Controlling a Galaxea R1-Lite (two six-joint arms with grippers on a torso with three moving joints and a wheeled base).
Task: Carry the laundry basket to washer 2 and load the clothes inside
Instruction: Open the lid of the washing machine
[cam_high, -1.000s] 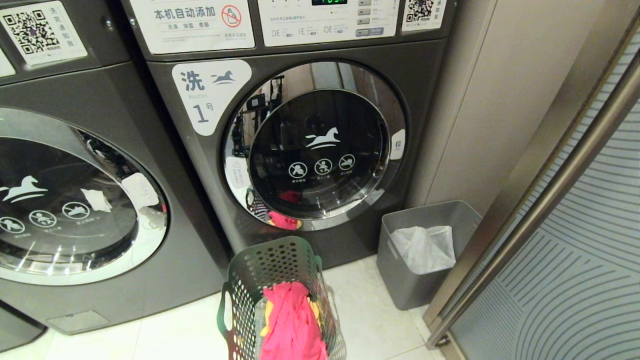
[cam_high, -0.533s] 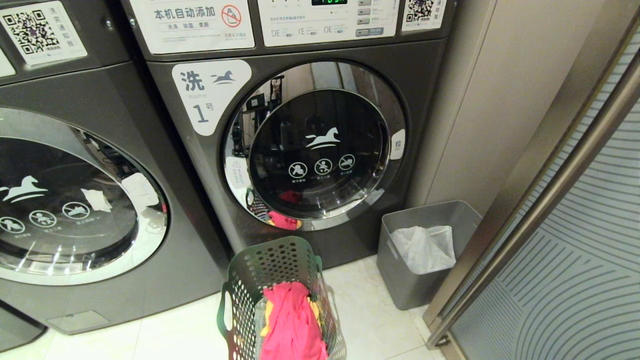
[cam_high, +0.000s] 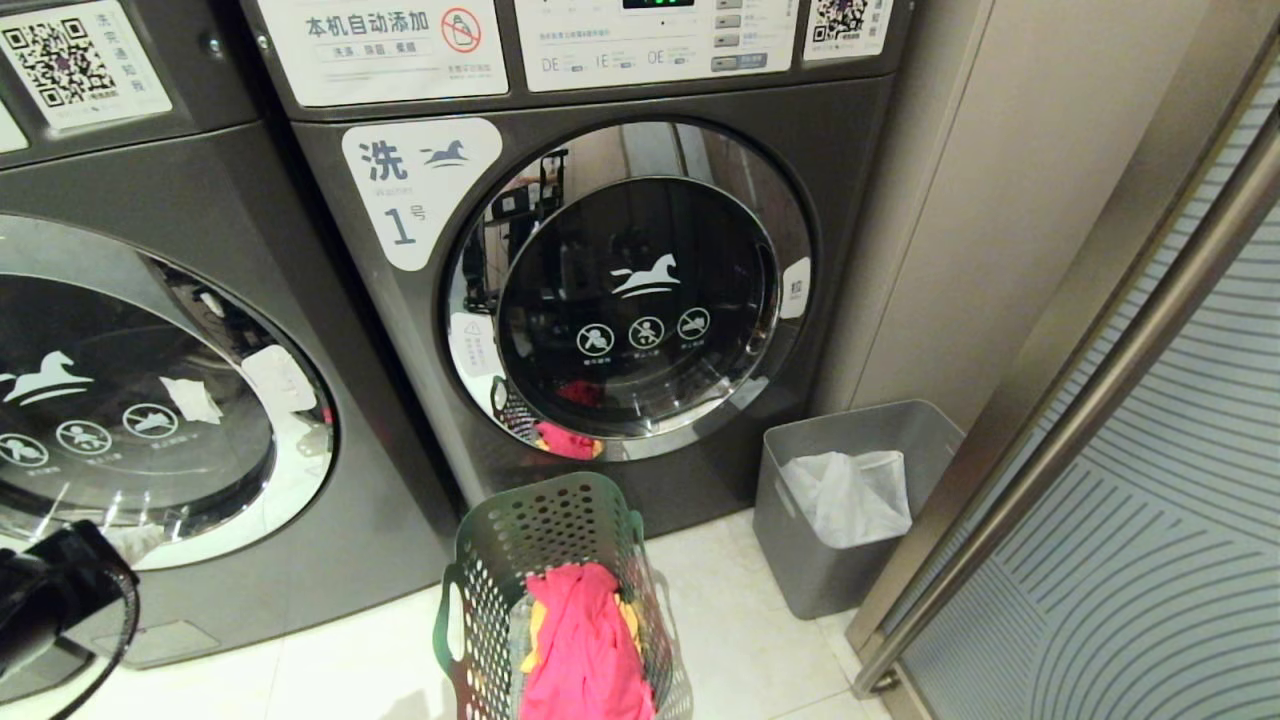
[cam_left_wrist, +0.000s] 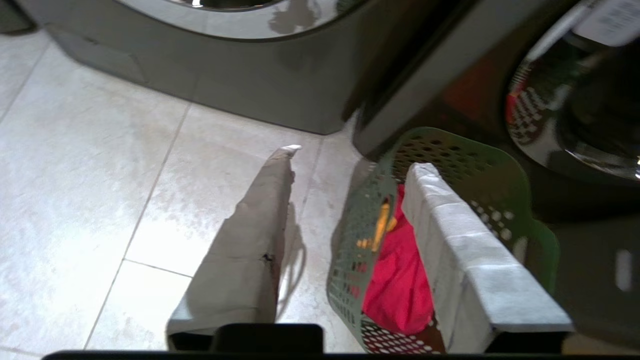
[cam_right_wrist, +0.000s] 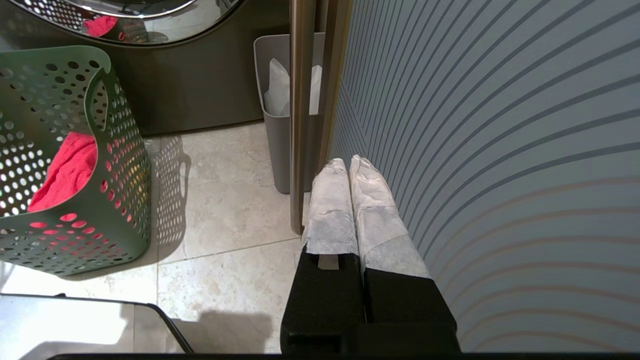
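Observation:
The dark green laundry basket (cam_high: 540, 530) stands on the tiled floor before the machine labelled 1. The clothes lie inside it: a pink-red garment (cam_high: 585, 640) on top and a yellow-orange one (cam_high: 535, 628) at its edge. My left arm (cam_high: 55, 600) shows low at the left, in front of the left-hand machine. My left gripper (cam_left_wrist: 354, 159) is open above the floor. One finger (cam_left_wrist: 450, 235) hangs over the basket (cam_left_wrist: 480, 165) and the pink-red garment (cam_left_wrist: 405, 280). My right gripper (cam_right_wrist: 348, 161) is shut and empty beside the striped door. No label with the numeral 2 shows, so washer 2 cannot be picked out.
A plain grey bin (cam_high: 800, 560) holding a white sheet stands right of the basket, against washer 1 (cam_high: 640, 300). A second dark machine (cam_high: 150, 400) with no visible number fills the left. A striped glass door with a long metal bar (cam_high: 1100, 400) closes off the right.
My left arm has come up into the head view at the lower left. The basket, bin and machines have not moved.

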